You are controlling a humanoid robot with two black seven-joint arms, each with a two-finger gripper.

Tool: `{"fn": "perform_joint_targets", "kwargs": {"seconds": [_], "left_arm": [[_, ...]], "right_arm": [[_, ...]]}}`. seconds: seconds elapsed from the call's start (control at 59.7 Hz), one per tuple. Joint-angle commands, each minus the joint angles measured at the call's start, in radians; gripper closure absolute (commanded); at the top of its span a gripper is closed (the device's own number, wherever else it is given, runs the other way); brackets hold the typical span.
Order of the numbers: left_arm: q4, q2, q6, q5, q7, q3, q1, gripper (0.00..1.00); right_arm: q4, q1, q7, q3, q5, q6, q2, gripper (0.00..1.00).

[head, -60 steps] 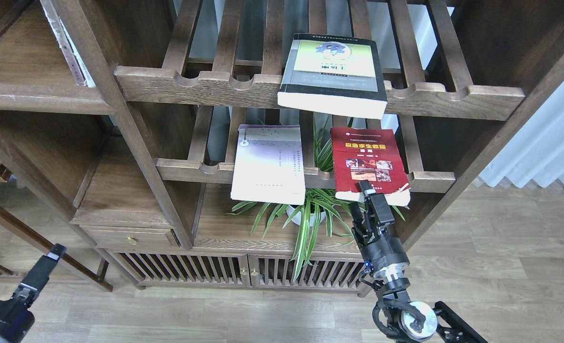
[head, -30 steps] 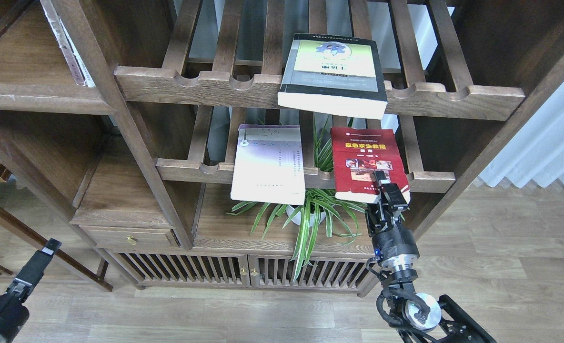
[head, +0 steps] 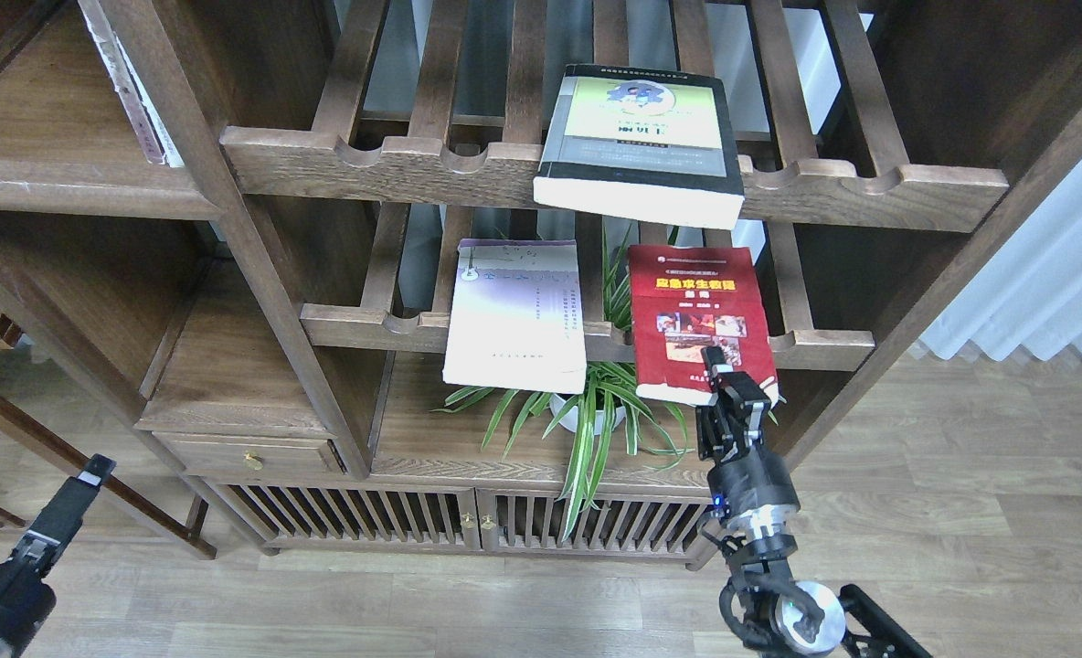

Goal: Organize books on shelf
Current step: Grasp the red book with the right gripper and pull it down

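The red book (head: 692, 306) with photos and a yellow title lies on the lower slatted rack, its near edge overhanging the rail. My right gripper (head: 728, 382) is shut on that near edge, one finger on the cover. A thin lavender-white book (head: 515, 315) lies to its left on the same rack. On the upper rack rests the thick yellow-green book (head: 640, 137), also overhanging. The solid plank shelf (head: 66, 187) is at the upper left. My left gripper (head: 79, 489) hangs low at the far left, away from everything; its fingers cannot be told apart.
A worn white-spined book (head: 130, 87) leans on the upper-left plank. A potted spider plant (head: 596, 402) stands under the lower rack, just left of my right arm. A drawer unit (head: 249, 452) and slatted cabinet doors (head: 468, 521) sit below.
The red book has slid slightly forward and to the left over the rail, with my right gripper drawing back along with it. The left arm has hardly moved.
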Motion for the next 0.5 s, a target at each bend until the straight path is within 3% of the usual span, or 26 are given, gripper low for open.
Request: {"fn": "perform_joint_targets", "kwargs": {"seconds": [0.0, 0.486], "left_arm": [[0.001, -0.008, 0.000, -0.001, 0.017, 0.001, 0.003, 0.00], [0.003, -0.116, 0.000, -0.001, 0.021, 0.052, -0.010, 0.00]], "right_arm": [[0.044, -0.055, -0.001, -0.015, 0.000, 0.000, -0.009, 0.95], [0.071, -0.254, 0.003, -0.124, -0.002, 0.000, -0.066, 0.95]]}}
